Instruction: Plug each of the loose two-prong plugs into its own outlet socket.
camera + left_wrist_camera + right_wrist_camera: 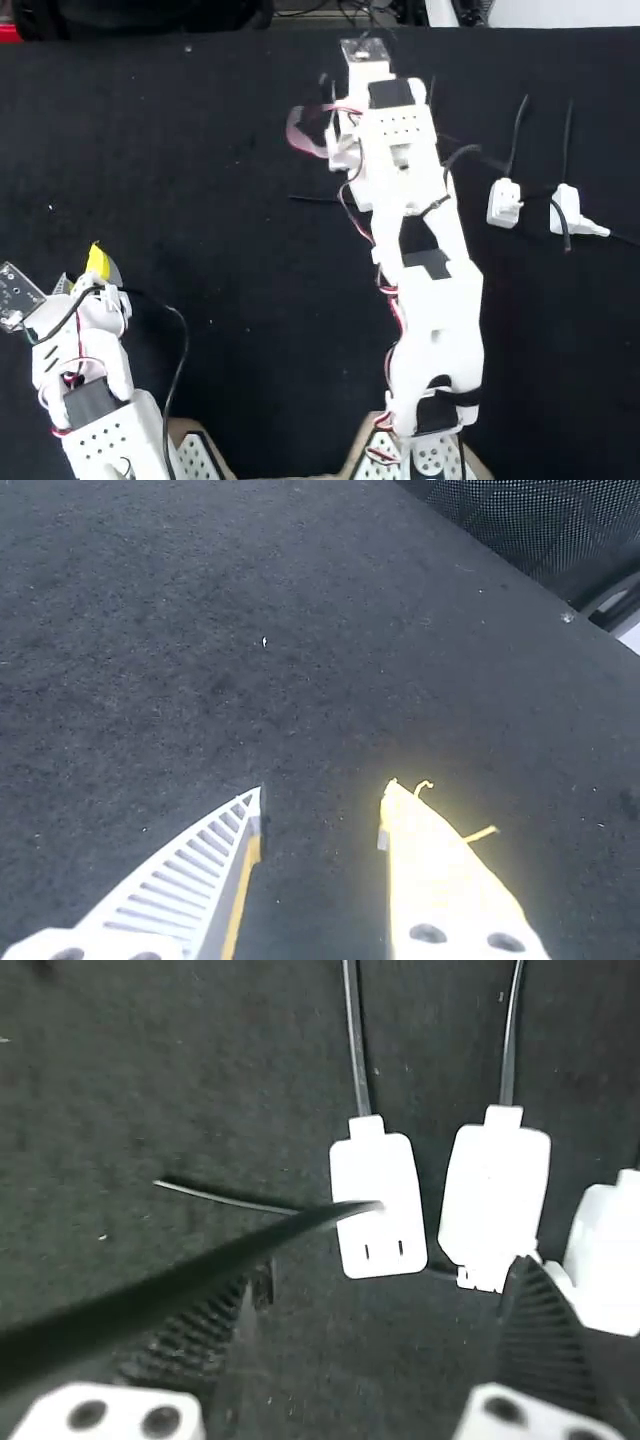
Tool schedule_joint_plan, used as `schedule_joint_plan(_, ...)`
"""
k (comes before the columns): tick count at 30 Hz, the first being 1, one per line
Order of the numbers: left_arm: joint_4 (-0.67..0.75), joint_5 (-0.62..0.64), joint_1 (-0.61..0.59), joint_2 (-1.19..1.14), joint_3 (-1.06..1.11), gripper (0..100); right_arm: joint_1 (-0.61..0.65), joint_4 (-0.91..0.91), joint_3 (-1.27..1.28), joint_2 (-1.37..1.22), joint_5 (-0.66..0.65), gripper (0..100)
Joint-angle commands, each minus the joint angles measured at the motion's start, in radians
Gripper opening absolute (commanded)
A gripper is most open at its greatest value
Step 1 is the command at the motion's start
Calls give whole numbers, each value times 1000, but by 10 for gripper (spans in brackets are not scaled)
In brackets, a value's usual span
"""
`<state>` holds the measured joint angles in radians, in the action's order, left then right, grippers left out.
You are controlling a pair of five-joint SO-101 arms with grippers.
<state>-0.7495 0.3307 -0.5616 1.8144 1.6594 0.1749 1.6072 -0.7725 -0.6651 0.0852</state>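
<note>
A white outlet socket with two slots lies flat on the black table, its black cord running away from it. Beside it lies a second white piece on its own cord, and a third white piece sits at the frame edge. My right gripper hangs open just short of the slotted socket, holding nothing. A black cable crosses in front of its fingers. In the high view two white corded pieces lie right of the right arm. My left gripper is open over bare mat.
The black mat covers the table. Thin black cords run from the white pieces toward the far edge. A dark mesh chair stands beyond the table's edge. The left arm sits at the near left corner.
</note>
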Motion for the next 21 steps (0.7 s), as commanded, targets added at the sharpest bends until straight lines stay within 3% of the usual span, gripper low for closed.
schedule_joint_plan(1, 21, 8, 10, 8, -54, 195, 18, 130, -173, 16, 2, 332)
schedule_joint_plan(4, 21, 8, 10, 8, -54, 195, 3, 160, -209, 22, 9, 310)
schedule_joint_plan(9, 21, 6, 10, 8, -53, 195, -8, 155, -163, 38, 8, 191)
schedule_joint_plan(21, 21, 6, 12, 8, -38, 195, -35, 152, -42, 157, 11, 232)
